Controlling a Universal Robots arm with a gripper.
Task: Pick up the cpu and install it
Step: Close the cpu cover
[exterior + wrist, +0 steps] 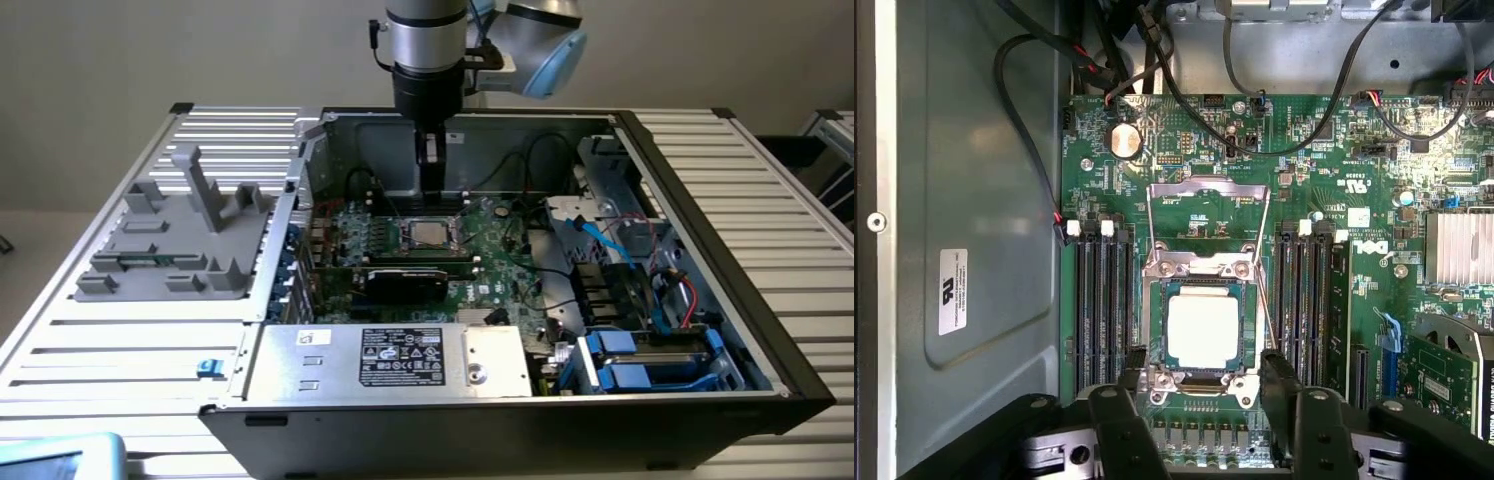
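Nearest in the exterior view is the black wall of the open computer case [507, 440], and just behind it the silver power supply box [387, 357]. Its dark label carries white print too small to read. The case lies on a slatted metal bench [120, 350], with a grey moulded fixture [174, 240] on the exterior view's left. The arm [427, 50] reaches straight down into the case, the jaws hanging just above the motherboard [507, 260]. The cpu [427, 233] sits in its socket directly below them, and the black graphics card [407, 280] lies just in front of it. Blue drive carriers [641, 360] and loose cables fill the exterior view's right. In the wrist view the jaws are closest, black and spread apart, pinching nothing. The cpu [1202, 332] lies flat in the socket [1204, 385] beyond the gap between them, apart from both. The socket's metal retention frame [1209, 200] is swung up, off the chip. Memory slots [1104, 290] flank the socket on both sides, black cables [1194, 115] cross the board past the frame, and a coin cell [1124, 138] sits near them. A small white mark [1360, 217] on the board appears to read DELL. A white sticker [952, 290] on the case wall is illegible.
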